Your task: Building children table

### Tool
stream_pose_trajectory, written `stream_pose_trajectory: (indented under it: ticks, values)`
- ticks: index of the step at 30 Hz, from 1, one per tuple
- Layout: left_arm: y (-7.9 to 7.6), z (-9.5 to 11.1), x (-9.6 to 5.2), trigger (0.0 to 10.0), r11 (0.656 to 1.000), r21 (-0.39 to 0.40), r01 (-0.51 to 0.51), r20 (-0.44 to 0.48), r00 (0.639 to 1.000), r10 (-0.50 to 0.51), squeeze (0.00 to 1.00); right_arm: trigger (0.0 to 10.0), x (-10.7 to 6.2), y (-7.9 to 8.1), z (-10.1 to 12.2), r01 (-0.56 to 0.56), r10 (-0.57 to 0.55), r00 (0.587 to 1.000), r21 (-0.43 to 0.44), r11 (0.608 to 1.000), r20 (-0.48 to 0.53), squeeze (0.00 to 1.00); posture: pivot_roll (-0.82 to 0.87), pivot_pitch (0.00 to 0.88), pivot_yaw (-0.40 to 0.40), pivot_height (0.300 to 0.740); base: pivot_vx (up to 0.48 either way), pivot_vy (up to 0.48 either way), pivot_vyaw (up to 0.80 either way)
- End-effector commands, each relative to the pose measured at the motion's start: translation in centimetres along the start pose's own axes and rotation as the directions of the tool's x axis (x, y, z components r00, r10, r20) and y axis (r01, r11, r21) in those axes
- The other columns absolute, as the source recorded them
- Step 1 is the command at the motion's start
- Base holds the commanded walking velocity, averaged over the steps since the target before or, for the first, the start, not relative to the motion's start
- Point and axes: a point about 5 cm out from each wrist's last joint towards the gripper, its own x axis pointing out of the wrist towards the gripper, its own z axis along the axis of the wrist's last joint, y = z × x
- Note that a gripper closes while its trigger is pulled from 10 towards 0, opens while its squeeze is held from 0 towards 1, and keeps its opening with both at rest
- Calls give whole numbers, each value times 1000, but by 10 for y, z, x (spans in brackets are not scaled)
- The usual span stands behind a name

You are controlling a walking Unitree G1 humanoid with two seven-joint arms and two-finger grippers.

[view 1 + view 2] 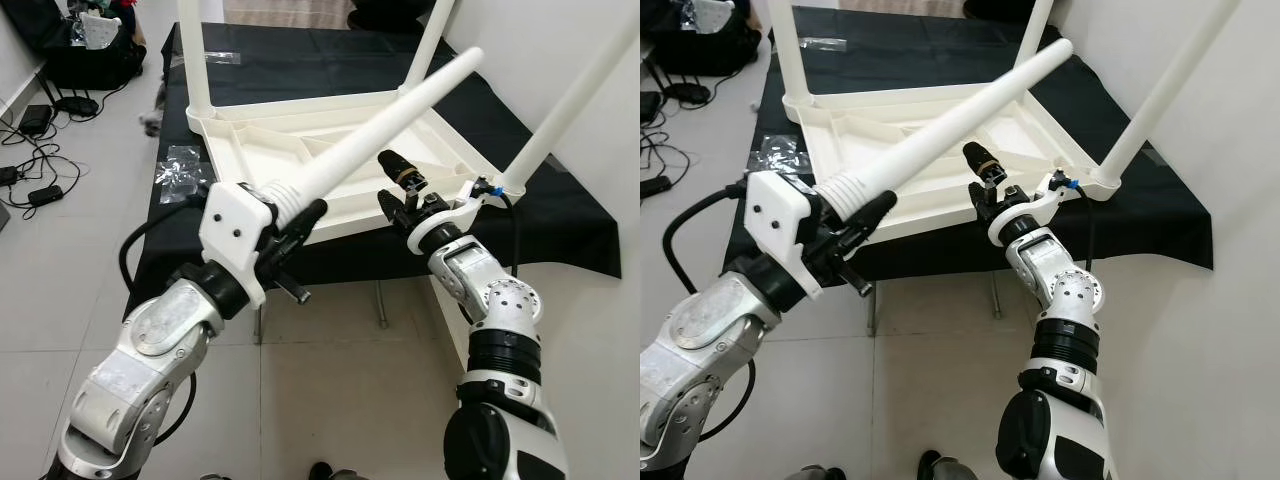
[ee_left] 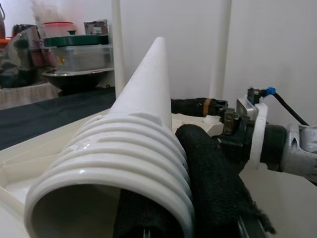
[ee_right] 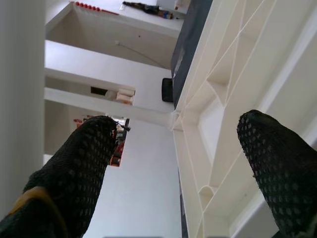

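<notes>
A white plastic children's table lies upside down on a counter draped in black cloth, with 3 legs already pointing up from its corners. The left gripper has its fingers clamped around the ribbed thick end of a loose white table leg, which slants up over the table's underside. The right gripper sits at the table's near edge beside the right corner leg, fingers apart and empty.
</notes>
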Motion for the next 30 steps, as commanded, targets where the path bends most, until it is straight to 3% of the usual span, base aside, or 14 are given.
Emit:
stream_pose_trajectory:
  ticks: [1,4,8,10,11,13,15,17,19,21,30]
  values:
    - [0,7,-1,10000,1000,16,-3,41,999,2,0,10000,-1,-5,3,11,-11,1000,10,1000,14,0,81,172,-168,740,0,0,0]
    - [3,9,0,10000,1000,25,-14,58,998,12,0,10000,-6,-15,5,23,-24,1000,32,999,7,0,83,169,-167,740,0,0,0]
    - [2,8,-1,10000,999,36,-6,53,999,4,0,10000,-9,-14,6,-11,10,1000,60,998,5,0,83,167,-169,740,0,0,0]
    - [-2,4,-3,10000,1000,28,10,44,999,-12,0,10000,-13,0,10,-161,162,987,118,980,-1,0,83,166,-165,740,0,0,0]
    - [-2,4,-3,10000,1000,28,10,44,999,-12,0,10000,-13,0,10,-161,162,987,118,980,-1,0,83,166,-165,740,0,0,0]
    - [-6,3,-3,10000,999,19,27,45,999,-28,0,10000,-14,16,14,-282,286,958,144,949,-10,0,81,164,-163,740,0,0,0]
    - [-7,3,-3,10000,999,18,29,46,998,-30,0,10000,-14,20,15,-305,310,951,146,941,-14,0,81,164,-163,740,0,0,0]
    - [-8,2,-3,10000,999,12,32,46,998,-33,0,10000,-16,34,14,-395,408,911,165,904,-53,0,78,158,-163,740,0,0,0]
    - [-8,2,-3,10000,999,12,32,46,998,-33,0,10000,-16,34,14,-395,408,911,165,904,-53,0,78,158,-163,740,0,0,0]
    - [-11,1,-2,10000,999,3,38,46,998,-38,0,10000,-15,42,9,-438,460,883,184,880,-97,0,78,158,-163,740,0,0,0]
    - [-16,-1,-1,10000,999,-24,49,54,997,-47,0,10000,-11,47,-6,-446,483,862,219,868,-156,0,79,154,-161,740,0,0,0]
